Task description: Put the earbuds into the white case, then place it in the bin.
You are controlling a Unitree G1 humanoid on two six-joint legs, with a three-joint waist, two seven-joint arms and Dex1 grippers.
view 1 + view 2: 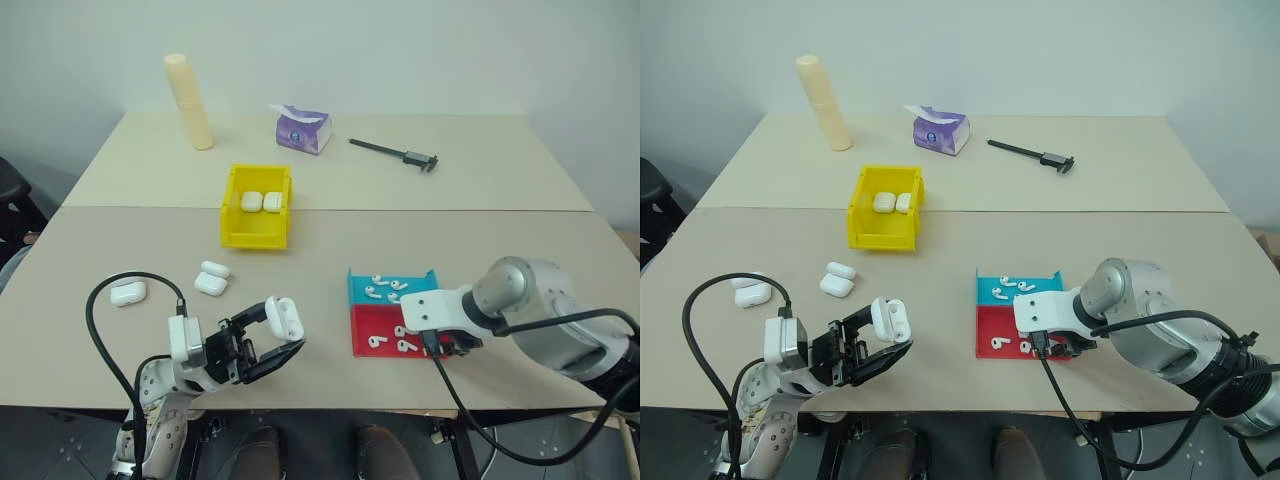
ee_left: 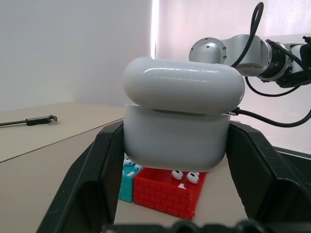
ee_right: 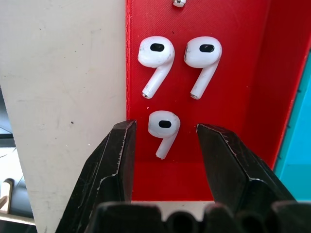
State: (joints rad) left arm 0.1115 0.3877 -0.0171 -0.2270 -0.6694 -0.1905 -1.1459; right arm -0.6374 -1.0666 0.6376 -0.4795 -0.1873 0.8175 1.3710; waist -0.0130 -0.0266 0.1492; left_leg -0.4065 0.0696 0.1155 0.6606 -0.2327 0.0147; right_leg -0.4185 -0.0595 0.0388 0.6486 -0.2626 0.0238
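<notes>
- Earbuds (image 3: 164, 127) are kept loose in the red tray (image 3: 233, 58) and the teal tray (image 1: 392, 284) at the table's near right.
- One earbud is bracketed, untouched, by the right gripper (image 3: 165, 145), whose jaws stand partly apart, holding nothing.
- A white case (image 2: 177, 119) is clamped in the left gripper (image 1: 268, 335) near the front edge, lid ajar, apparently kept ready for loading.
- The tray's near wall lies just under the jaws, so closing room looks tight.
- The yellow bin (image 1: 232, 215), two cases inside, stands farther back, with bare table between.
</notes>
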